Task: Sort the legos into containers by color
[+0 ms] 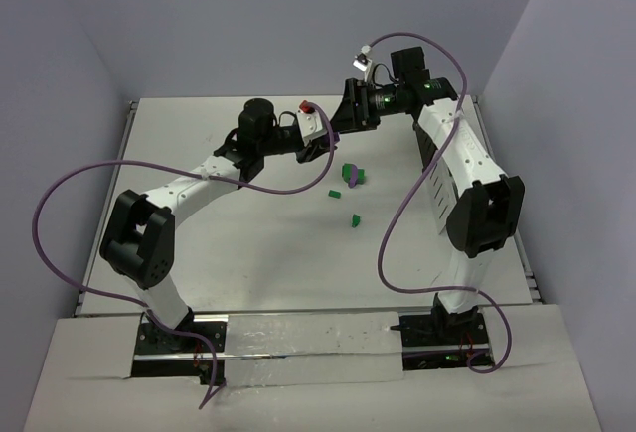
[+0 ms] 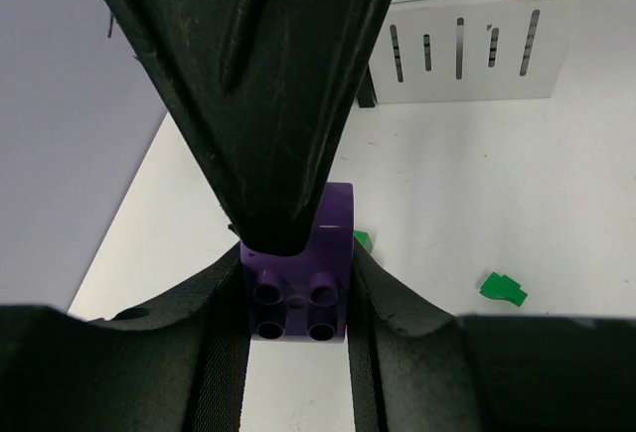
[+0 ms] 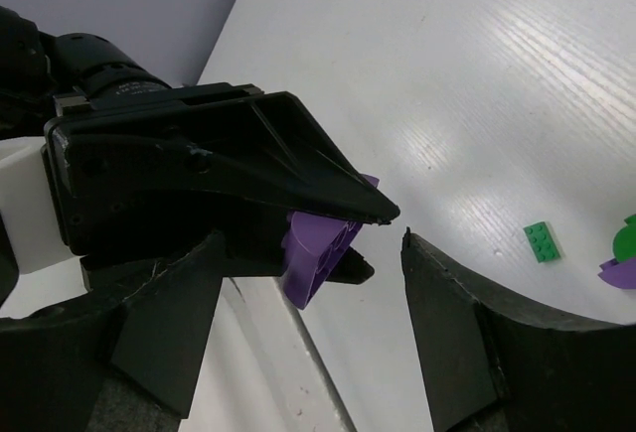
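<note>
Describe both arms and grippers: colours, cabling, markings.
The left arm and right arm: white links, black joint housings. A loose purple cable loops beside each. The left gripper and right gripper have matte black, wedge-shaped fingers. Small green lights glow near the right wrist; a red tab sits by the left one.

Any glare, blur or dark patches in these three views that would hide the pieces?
Top external: even soft light, faint shadows, nothing blown out. Left wrist: the right claw comes in from the top as a near-black mass with little detail, yet the purple lego the left claw grips and the white rack read clearly. Right wrist: streaky glare on the table; the green lego is legible.
</note>
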Action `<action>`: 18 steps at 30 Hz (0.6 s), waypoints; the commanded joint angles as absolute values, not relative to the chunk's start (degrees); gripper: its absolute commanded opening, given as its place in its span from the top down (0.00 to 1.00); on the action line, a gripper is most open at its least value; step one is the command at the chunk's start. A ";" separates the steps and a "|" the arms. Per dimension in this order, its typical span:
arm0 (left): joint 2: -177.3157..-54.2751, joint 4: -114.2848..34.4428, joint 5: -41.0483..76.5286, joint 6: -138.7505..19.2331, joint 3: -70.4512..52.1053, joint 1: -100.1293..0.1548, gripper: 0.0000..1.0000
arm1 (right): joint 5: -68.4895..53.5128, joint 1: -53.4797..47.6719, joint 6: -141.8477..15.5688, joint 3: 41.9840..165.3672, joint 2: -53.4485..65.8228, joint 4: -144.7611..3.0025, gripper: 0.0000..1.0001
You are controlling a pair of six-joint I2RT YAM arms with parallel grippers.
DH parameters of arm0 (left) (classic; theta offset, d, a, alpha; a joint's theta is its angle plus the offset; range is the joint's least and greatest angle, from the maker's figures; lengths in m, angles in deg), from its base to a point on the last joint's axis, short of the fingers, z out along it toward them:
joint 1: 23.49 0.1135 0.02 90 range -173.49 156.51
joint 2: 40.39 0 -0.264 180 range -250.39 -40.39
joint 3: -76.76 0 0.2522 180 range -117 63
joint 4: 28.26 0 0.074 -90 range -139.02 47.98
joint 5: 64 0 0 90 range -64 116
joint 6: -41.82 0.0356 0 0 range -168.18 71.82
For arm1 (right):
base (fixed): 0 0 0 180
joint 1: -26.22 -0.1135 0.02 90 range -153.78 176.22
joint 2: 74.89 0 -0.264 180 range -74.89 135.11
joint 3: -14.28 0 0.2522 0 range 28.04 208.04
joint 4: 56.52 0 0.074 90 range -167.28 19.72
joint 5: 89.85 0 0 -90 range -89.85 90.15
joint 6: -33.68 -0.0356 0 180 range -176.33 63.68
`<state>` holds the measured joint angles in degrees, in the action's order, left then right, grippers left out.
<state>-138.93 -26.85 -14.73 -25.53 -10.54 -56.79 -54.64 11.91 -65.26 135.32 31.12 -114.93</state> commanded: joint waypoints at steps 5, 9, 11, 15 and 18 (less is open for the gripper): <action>-137.94 -25.23 -15.66 -26.56 -12.67 -57.06 1.00 | -51.03 9.36 -64.32 134.22 28.38 -114.07 0.24; -138.26 -25.06 -15.13 -26.64 -13.07 -57.10 1.00 | -49.85 8.25 -64.85 133.64 28.60 -113.44 0.25; -138.33 -24.96 -14.94 -26.68 -13.20 -57.06 1.00 | -49.56 8.14 -64.92 133.06 28.52 -113.37 0.29; -138.43 -24.12 -14.07 -27.66 -13.32 -57.06 0.99 | -48.64 7.72 -65.66 131.91 28.25 -112.65 0.47; -138.57 -23.49 -13.73 -28.49 -13.38 -57.06 0.98 | -47.14 7.68 -65.83 131.31 28.38 -112.38 0.62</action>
<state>-139.13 -26.89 -14.01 -27.06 -10.56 -56.79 -49.49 8.31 -65.89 132.19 30.97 -114.24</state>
